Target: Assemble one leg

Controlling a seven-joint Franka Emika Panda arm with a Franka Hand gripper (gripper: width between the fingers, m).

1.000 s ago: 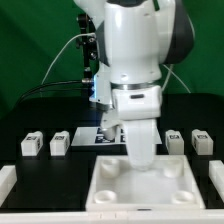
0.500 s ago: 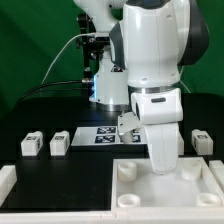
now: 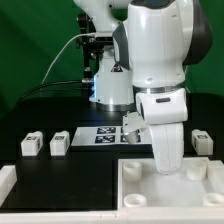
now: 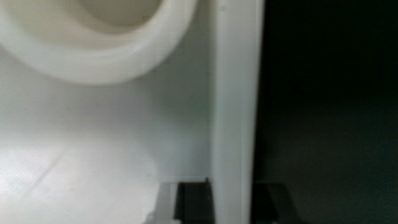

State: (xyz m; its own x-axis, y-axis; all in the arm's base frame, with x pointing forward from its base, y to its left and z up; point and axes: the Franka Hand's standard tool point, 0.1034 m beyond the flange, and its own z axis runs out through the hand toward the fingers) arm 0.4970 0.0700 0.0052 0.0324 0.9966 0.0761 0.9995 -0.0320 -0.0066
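Note:
Two small white legs (image 3: 33,144) (image 3: 60,143) with tags stand on the black table at the exterior view's left. Another leg (image 3: 203,141) stands at the right. My gripper (image 3: 166,166) reaches down onto the far rim of the large white panel (image 3: 190,188) at the lower right. In the wrist view the gripper (image 4: 231,198) has its dark fingers (image 4: 191,203) on either side of the panel's upright rim (image 4: 235,100), shut on it. A round recess (image 4: 107,40) of the panel shows beside the rim.
The marker board (image 3: 103,135) lies flat on the table behind the panel, between the left legs and my arm. A white ledge (image 3: 6,180) sits at the lower left corner. My arm's base and cables stand at the back.
My gripper and the white panel have moved together toward the exterior view's right. The marker board is now mostly uncovered. The legs at the left have not moved.

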